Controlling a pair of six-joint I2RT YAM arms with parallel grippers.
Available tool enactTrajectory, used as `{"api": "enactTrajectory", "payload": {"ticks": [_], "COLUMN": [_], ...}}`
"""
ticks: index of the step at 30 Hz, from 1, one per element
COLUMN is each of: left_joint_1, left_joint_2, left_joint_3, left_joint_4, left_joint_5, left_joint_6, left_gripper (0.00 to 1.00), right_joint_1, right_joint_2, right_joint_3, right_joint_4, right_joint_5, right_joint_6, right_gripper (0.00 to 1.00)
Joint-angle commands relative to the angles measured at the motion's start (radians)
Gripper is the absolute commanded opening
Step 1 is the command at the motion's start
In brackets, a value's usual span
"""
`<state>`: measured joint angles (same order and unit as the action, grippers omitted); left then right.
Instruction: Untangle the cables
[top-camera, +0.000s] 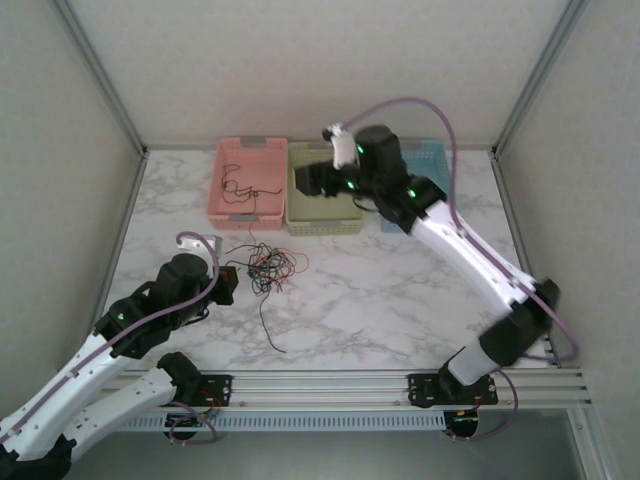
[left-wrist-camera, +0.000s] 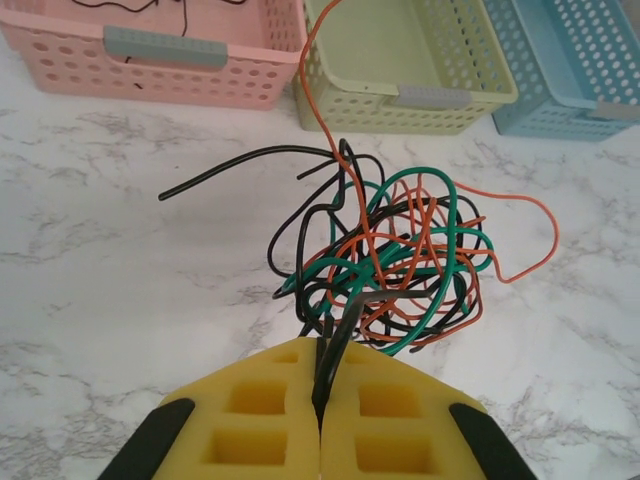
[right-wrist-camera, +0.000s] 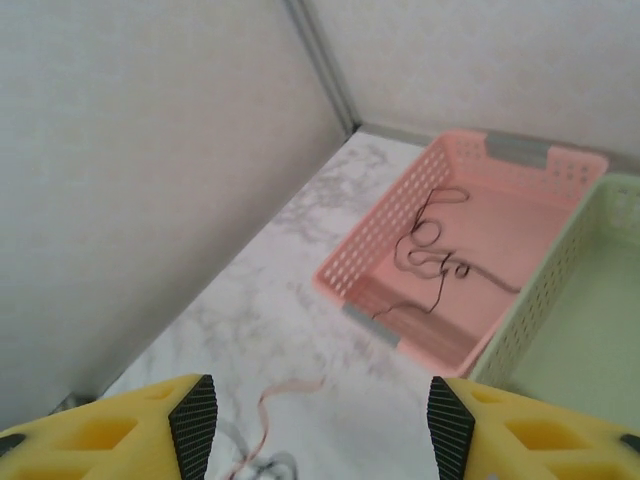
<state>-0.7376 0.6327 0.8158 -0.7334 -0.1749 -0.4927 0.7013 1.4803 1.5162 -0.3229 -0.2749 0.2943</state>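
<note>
The cables (top-camera: 268, 268) lie as a knot of black, green and orange wires on the marble table, left of centre. In the left wrist view the tangle (left-wrist-camera: 400, 262) sits just ahead of my left gripper (left-wrist-camera: 322, 395), whose yellow pads are shut on a couple of black strands. That gripper (top-camera: 231, 283) rests at the knot's left side. One orange wire (left-wrist-camera: 312, 70) arcs up and away from the knot. My right gripper (right-wrist-camera: 322, 430) hangs open and holds nothing, high over the near rim of the green basket (top-camera: 322, 205). A blurred orange strand (right-wrist-camera: 262, 400) shows below it.
Three baskets line the back: pink (top-camera: 222, 200) holding a loose black cable (top-camera: 240, 185), green in the middle, blue (top-camera: 435, 160) partly behind the right arm. A single black wire (top-camera: 272, 333) trails from the knot toward the near edge. Frame posts and walls close both sides.
</note>
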Motion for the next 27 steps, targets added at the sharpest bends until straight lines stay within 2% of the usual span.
{"api": "enactTrajectory", "payload": {"ticks": [1, 6, 12, 15, 19, 27], "left_joint_1": [0.009, 0.009, 0.009, 0.009, 0.009, 0.009], "left_joint_2": [-0.016, -0.011, -0.015, -0.013, -0.013, -0.024], "left_joint_3": [-0.001, -0.004, -0.011, -0.01, -0.014, -0.025], "left_joint_4": [0.036, 0.051, 0.065, 0.068, 0.073, 0.108], "left_joint_5": [0.045, 0.081, 0.105, 0.119, 0.132, 0.172], "left_joint_6": [0.022, 0.028, 0.031, 0.031, 0.032, 0.029], "left_gripper": [0.0, 0.0, 0.0, 0.0, 0.0, 0.0], "right_joint_1": [0.007, 0.007, 0.008, 0.007, 0.007, 0.007], "right_joint_2": [-0.109, -0.308, -0.442, -0.454, -0.429, -0.361], "right_joint_3": [-0.268, -0.524, -0.674, -0.711, -0.73, -0.727], "right_joint_4": [0.094, 0.077, 0.085, 0.118, 0.191, 0.273], "right_joint_5": [-0.067, -0.066, -0.09, -0.105, -0.222, -0.316], "right_joint_6": [0.024, 0.047, 0.085, 0.121, 0.162, 0.173], "right_gripper": [0.61, 0.61, 0.56, 0.55, 0.58, 0.64]}}
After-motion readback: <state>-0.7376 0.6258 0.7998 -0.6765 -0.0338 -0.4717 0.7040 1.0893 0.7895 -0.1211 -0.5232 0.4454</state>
